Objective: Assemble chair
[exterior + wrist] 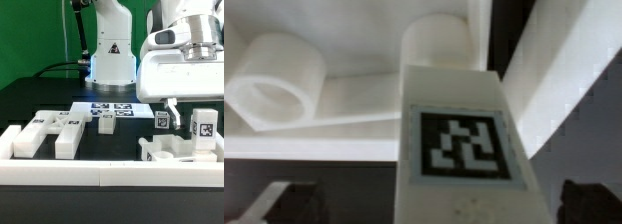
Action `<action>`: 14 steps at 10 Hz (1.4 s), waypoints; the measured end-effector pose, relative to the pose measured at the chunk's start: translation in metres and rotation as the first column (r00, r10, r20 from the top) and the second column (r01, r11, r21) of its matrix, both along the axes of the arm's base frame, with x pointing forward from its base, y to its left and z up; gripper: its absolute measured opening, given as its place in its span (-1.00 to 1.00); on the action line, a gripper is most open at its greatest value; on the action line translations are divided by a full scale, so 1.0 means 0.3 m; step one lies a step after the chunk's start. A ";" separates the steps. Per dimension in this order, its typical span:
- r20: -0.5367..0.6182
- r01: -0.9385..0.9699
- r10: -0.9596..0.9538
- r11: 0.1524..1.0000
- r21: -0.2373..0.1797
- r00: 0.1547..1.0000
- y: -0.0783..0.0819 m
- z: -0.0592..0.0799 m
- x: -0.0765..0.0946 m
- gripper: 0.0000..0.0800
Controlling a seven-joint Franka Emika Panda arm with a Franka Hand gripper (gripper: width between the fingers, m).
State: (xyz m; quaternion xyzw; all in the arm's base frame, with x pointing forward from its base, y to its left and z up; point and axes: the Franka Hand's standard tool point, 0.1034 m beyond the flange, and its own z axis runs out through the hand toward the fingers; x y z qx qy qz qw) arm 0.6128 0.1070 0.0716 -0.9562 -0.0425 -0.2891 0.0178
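Note:
In the exterior view my gripper (pixel 186 114) hangs at the right over a partly built white chair piece (pixel 172 152). An upright tagged post (pixel 203 128) rises from that piece. The wrist view looks down on the post (pixel 459 140), whose black-and-white tag faces the camera. My gripper (pixel 434 206) straddles it, open: one dark finger (pixel 271 205) stands well off the post, and the other shows at the frame's edge, also with a small gap. Beyond the post lie a white flat part (pixel 358 100) and two rounded white parts (pixel 278 85). Nothing is held.
Two blocky white chair parts (pixel 40 132) (pixel 68 136) lie at the exterior view's left. Small tagged blocks (pixel 108 123) (pixel 161 119) sit by the marker board (pixel 112 107). The arm's base (pixel 110 60) stands behind. A long white rail (pixel 90 176) runs along the front.

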 end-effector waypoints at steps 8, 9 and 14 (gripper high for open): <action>-0.199 -0.023 0.024 1.000 0.006 0.980 -0.010 0.084 0.007 0.62; -0.268 -0.013 0.016 1.000 0.012 0.963 -0.007 0.074 0.006 0.62; -0.458 -0.012 0.016 1.000 0.011 0.889 -0.035 0.052 0.003 0.62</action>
